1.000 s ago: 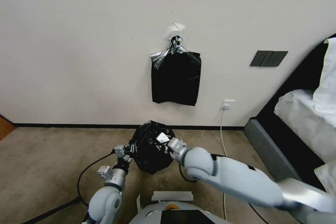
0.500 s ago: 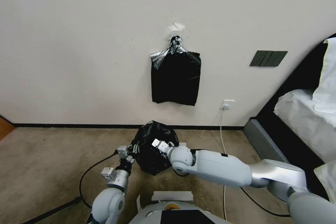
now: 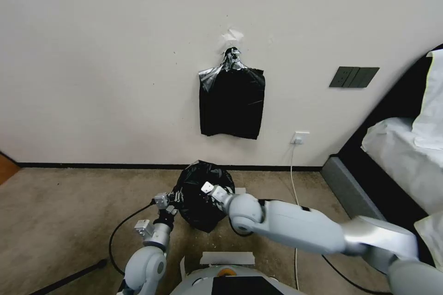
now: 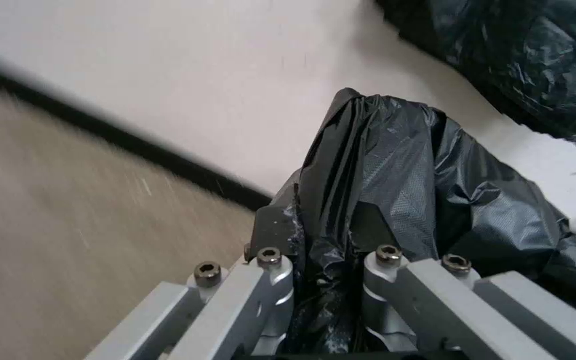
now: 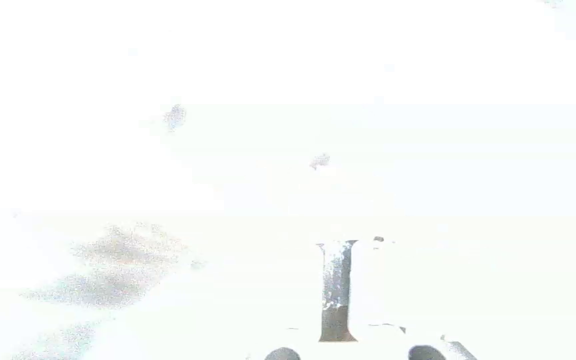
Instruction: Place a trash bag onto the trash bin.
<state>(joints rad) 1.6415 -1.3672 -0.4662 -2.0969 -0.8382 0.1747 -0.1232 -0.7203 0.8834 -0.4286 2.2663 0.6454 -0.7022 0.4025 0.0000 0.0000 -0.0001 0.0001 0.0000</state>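
Trash bag (image 3: pixel 201 196) is held up above the carpet floor (image 3: pixel 69 212) near the wall. Left gripper (image 3: pixel 170 199) jaws are clamped on its left edge fold; right gripper (image 3: pixel 210 189) is at its top, jaws closed. Behind, a bundle of black bags (image 3: pixel 232 101) hangs on the wall (image 3: pixel 92 55).

smooth pale grey-blue arms, silver wrist joints, dark hex screws on grey jaws

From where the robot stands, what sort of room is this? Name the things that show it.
Probably a bedroom, perhaps in a hotel: a bed with white bedding on the right, carpeted floor, and a wall switch panel and socket beside the bed.
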